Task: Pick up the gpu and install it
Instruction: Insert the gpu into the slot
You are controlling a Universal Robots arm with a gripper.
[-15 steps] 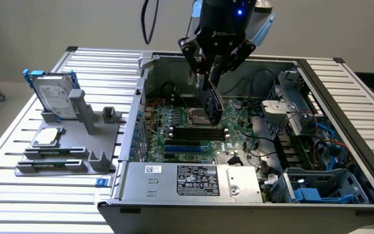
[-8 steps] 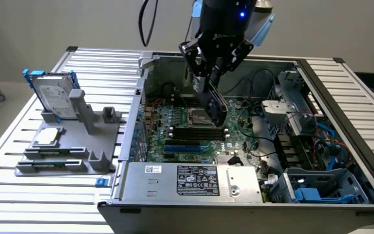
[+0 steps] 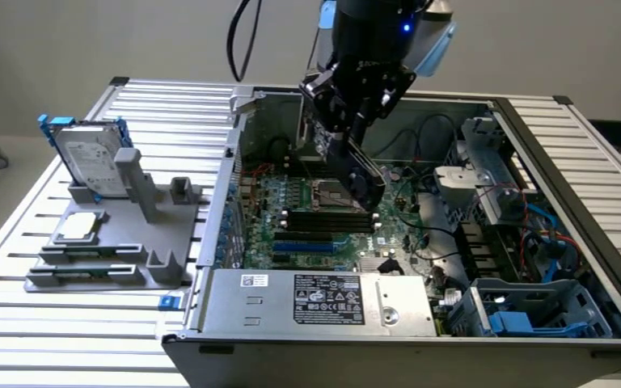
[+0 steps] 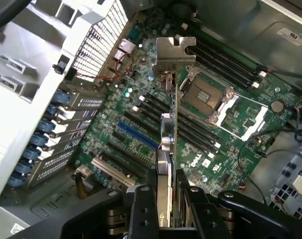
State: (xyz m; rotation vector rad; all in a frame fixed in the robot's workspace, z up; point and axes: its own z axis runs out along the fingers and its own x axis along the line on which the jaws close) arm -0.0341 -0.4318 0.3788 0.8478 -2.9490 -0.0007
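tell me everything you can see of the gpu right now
The gpu is a short flat card, seen edge-on in the wrist view: green circuit board on one face, black cooler shroud on the other, and a silver metal end bracket at its far end. The gripper clamps it from both faces at the near end. It hangs inside the open case over the green motherboard, tilted in the exterior view, not seated in any slot.

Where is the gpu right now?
In the exterior view's middle, the gripper holds the gpu inside the open computer case, above the green motherboard near the processor socket.
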